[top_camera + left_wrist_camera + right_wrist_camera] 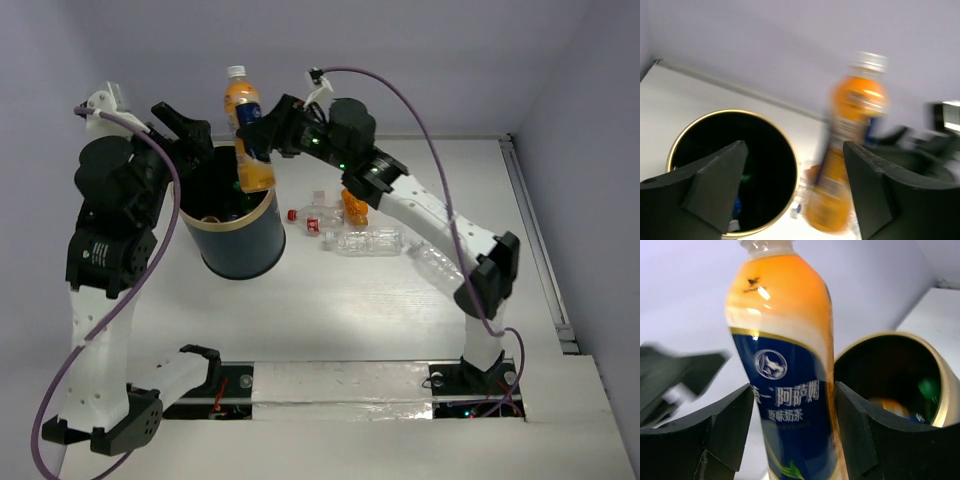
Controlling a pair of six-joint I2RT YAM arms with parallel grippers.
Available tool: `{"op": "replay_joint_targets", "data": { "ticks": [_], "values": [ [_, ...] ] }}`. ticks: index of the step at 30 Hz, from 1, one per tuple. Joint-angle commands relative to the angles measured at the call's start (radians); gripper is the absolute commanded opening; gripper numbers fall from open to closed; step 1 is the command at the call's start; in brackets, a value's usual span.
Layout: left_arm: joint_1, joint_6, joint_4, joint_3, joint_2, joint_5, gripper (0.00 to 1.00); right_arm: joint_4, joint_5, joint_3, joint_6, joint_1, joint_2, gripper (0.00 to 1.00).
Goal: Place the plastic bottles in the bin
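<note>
Right tool [792,392] clamps orange bottle [785,340] by bin [946,390]; left tool [795,150] wide, empty; green bottle [930,389] inside: all views.

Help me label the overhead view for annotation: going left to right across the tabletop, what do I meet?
In order: bin → red-capped clear bottle → small orange bottle → clear bottle → another clear bottle beside the right arm. The tall orange bottle held aloft overlaps the bin, so it is left out.

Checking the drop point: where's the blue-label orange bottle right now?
Top view: orange bottle upright in the right gripper, in the air over the right side of the bin; the open left gripper sits just left of it.
</note>
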Motion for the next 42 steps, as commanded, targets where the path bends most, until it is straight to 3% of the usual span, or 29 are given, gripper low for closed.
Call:
{"op": "replay_joint_targets", "data": {
  "ticks": [1,5,7,11,16,18,20,22,23,24,27,30,32,35,40,42],
  "values": [
    [-0.001,-0.029,0.033,0.041,-0.023,0.064,0.73,0.050,0.092,0.181,0.034,0.029,0.146,0.71],
    [-0.019,-0.037,0.033,0.046,-0.038,0.077,0.71,-0.131,0.125,0.532,-0.032,0.078,0.348,0.75],
    [-0.029,-0.036,0.031,0.046,-0.039,0.083,0.69,-0.218,0.125,0.600,-0.065,0.092,0.419,0.82],
    [-0.038,-0.034,0.042,0.034,-0.046,0.097,0.69,-0.113,0.155,0.392,-0.072,0.103,0.318,0.94],
    [-0.038,-0.055,0.085,-0.008,-0.041,0.207,0.63,-0.159,0.204,0.274,-0.167,0.103,0.197,0.91],
    [-0.038,-0.063,0.120,-0.034,-0.041,0.247,0.60,-0.136,0.261,0.184,-0.196,0.103,0.066,0.81],
    [-0.065,-0.077,0.149,-0.069,-0.039,0.304,0.51,-0.064,0.325,-0.025,-0.200,0.078,-0.053,0.71],
    [-0.114,-0.078,0.183,-0.086,-0.023,0.292,0.41,-0.033,0.348,-0.181,-0.181,0.044,-0.241,0.45],
    [-0.203,-0.063,0.188,-0.085,0.005,0.269,0.39,-0.009,0.358,-0.332,-0.172,-0.006,-0.304,0.37],
    [-0.257,-0.049,0.186,-0.080,0.025,0.238,0.37,-0.007,0.358,-0.408,-0.155,-0.034,-0.366,0.21],
    [-0.444,0.013,0.165,-0.042,0.144,0.160,0.29,-0.085,0.373,-0.680,-0.131,-0.165,-0.607,0.01],
    [-0.550,0.069,0.159,-0.023,0.267,0.106,0.16,-0.212,0.378,-0.881,-0.124,-0.326,-0.834,0.00],
    [-0.576,0.067,0.174,-0.055,0.341,0.109,0.01,-0.324,0.390,-0.941,-0.140,-0.397,-0.966,0.00],
    [-0.619,0.026,0.214,-0.109,0.419,0.130,0.00,-0.487,0.416,-0.966,-0.216,-0.505,-1.017,0.00],
    [-0.644,0.020,0.242,-0.126,0.533,0.071,0.00,-0.672,0.428,-0.957,-0.331,-0.591,-0.943,0.00],
    [-0.644,0.075,0.226,-0.102,0.598,0.049,0.07,-0.670,0.375,-0.974,-0.356,-0.637,-0.932,0.00]
  ]
}}
